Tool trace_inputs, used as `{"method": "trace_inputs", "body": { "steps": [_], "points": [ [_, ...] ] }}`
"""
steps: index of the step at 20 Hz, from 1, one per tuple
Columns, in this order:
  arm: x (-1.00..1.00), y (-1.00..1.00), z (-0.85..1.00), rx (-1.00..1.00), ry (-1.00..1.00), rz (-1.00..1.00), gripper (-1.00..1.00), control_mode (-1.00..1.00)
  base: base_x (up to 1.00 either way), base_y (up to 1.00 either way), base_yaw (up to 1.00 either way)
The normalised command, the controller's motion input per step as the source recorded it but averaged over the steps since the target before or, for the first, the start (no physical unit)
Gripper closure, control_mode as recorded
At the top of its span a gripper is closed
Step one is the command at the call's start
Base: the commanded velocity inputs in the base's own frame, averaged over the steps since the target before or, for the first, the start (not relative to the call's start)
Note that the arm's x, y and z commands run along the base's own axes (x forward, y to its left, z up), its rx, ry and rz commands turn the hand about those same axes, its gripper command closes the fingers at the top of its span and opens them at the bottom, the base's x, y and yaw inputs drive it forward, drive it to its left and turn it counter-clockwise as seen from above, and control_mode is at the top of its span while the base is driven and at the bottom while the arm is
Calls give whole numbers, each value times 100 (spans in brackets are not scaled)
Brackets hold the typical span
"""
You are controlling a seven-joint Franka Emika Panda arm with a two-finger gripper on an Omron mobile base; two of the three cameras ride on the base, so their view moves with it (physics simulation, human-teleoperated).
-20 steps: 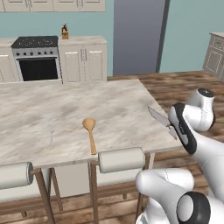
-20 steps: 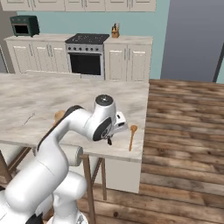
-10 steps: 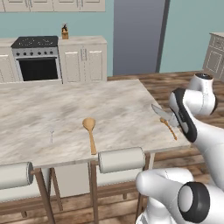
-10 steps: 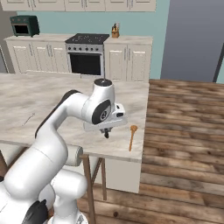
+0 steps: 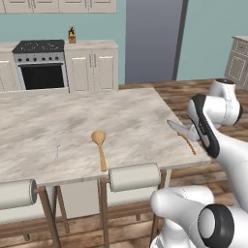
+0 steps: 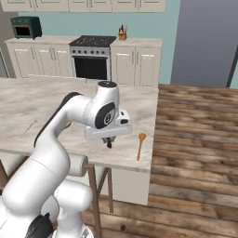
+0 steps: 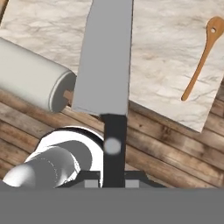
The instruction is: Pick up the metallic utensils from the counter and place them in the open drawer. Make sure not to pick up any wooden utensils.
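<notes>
My gripper (image 7: 113, 175) is shut on the black handle of the knife (image 7: 105, 57), whose silver blade points ahead over the marble counter (image 7: 162, 65). From the left base, the gripper (image 5: 194, 133) hangs just above the counter's (image 5: 72, 126) right end, with the knife's blade (image 5: 175, 127) sticking out leftward. From the right base, the gripper (image 6: 109, 141) points down near the counter's (image 6: 46, 102) front right corner. The thin fork (image 5: 56, 147) lies at the left of the counter, also fork (image 6: 31, 125). The drawer is out of view.
A tan wooden spoon (image 5: 100, 145) lies mid-counter. An orange-brown wooden utensil (image 5: 188, 144) lies at the right edge, just below the gripper; wooden utensil (image 6: 140, 145), wooden utensil (image 7: 201, 57). Two stools with rolled cushions (image 5: 134, 177) stand at the counter's front edge. Stove and cabinets (image 5: 41, 63) stand behind.
The hand has risen a little off the counter with the knife held in it and turned. The orange-brown wooden utensil now shows clear of the hand. Spoon and fork have not moved.
</notes>
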Motion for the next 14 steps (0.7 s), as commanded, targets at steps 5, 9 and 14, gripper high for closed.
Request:
{"method": "trace_inputs", "body": {
  "steps": [5,9,14],
  "points": [
    [-19,21,-7,0,5,0,100,-100,0,0,0],
    [0,0,0,0,0,0,100,100,-41,6,1],
    [0,0,0,0,0,0,100,100,-70,-7,0]
  ]
}}
